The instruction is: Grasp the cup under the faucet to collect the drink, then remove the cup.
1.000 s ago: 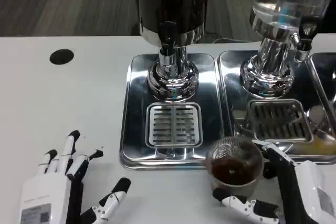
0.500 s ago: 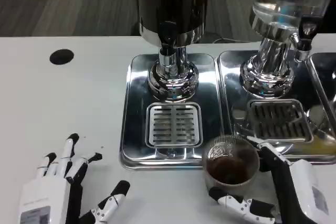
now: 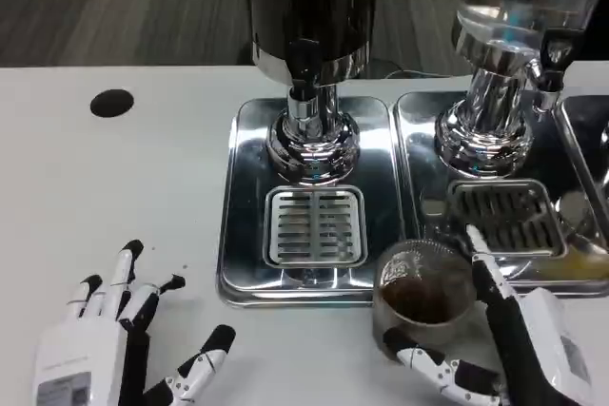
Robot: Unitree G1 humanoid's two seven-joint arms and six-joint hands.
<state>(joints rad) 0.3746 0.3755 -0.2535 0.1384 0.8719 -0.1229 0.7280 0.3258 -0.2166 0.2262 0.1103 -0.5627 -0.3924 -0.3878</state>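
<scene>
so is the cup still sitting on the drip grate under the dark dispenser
No, the cup with dark drink stands on the table in front of the trays, and the drip grate under the dark dispenser is bare.

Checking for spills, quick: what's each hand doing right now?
Left hand: open, holding nothing, fingers apart above the table.
Right hand: letting go of the cup of dark drink.

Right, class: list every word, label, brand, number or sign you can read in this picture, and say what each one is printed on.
No text can be read here.
Left hand: a small grey label on its white back, the print too small and blurred to read.
Right hand: a faint grey patch on its back, also unreadable.
Cup, trays and dispensers: no lettering visible on them.
</scene>
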